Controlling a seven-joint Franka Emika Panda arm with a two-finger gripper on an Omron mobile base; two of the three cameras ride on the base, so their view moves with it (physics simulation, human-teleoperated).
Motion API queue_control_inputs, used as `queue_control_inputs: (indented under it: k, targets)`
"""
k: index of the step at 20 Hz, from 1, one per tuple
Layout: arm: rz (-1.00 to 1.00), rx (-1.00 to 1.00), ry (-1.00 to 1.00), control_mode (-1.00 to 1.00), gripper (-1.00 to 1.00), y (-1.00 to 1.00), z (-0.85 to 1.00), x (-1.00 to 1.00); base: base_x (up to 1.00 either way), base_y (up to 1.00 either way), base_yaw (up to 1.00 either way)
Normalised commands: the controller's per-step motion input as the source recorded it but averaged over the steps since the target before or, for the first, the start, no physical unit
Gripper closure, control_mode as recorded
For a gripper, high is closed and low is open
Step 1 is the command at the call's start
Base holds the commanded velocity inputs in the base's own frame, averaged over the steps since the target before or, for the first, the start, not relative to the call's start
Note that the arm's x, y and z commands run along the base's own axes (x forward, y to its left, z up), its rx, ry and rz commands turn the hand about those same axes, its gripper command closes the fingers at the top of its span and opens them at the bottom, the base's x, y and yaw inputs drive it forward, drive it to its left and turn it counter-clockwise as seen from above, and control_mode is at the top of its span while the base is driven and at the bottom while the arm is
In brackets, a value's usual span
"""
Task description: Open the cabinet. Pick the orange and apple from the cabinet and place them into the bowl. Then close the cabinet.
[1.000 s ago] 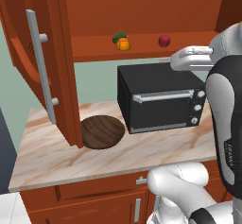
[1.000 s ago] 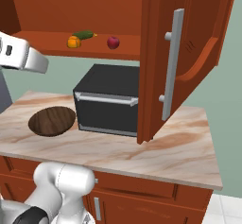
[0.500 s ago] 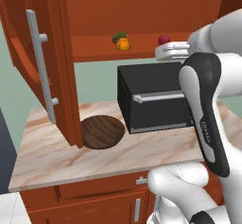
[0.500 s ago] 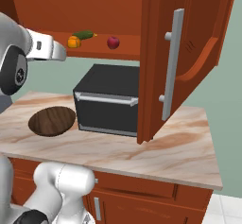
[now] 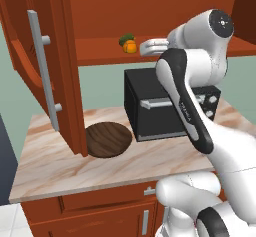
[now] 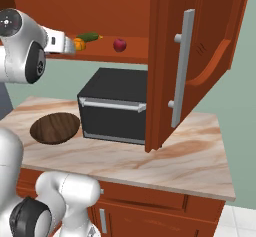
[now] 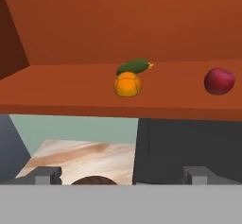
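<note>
Hand view shows our claw (image 7: pixel 120 178) released, both fingertips spread wide and nothing between them, held level with the cabinet (image 7: pixel 94 34) shelf edge. Just beyond on that shelf, the orange (image 7: pixel 127 85) sits touching a green vegetable (image 7: pixel 133 66) behind it; the apple (image 7: pixel 219 81) rests on the same shelf, well apart from them. Below the cabinet we see the black microwave (image 5: pixel 165 108) on the marble counter (image 5: pixel 60 166), and beside it the wooden bowl (image 5: pixel 107 139). Both cabinet doors stand open.

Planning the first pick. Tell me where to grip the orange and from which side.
Grip the orange across its middle, coming straight in from the open cabinet front. It is round, and the green vegetable sits right behind it, so avoid reaching deep.
</note>
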Motion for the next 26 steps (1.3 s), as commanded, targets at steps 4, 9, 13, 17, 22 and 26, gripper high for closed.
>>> queue_control_inputs:
  k: [4,9,13,17,22,26]
  targets:
    - [0.00,-0.05,0.00,-1.00,-1.00,0.00,-0.14,0.55,0.00,0.00,0.00]
    - [0.00,-0.02,0.00,-1.00,-1.00,0.00,-0.06,0.68,0.00,0.00,0.00]
    - [0.00,0.00,0.01,-1.00,-1.00,0.04,0.00,0.75,0.00,0.00,0.00]
    - [0.00,0.00,0.02,-1.00,-1.00,0.06,0.00,0.65,0.00,0.00,0.00]
    - [0.00,0.00,0.01,-1.00,-1.00,0.01,0.00,0.11,0.00,0.00,0.00]
    - [0.00,0.00,0.00,-1.00,-1.00,0.10,-0.13,0.20,0.00,0.00,0.00]
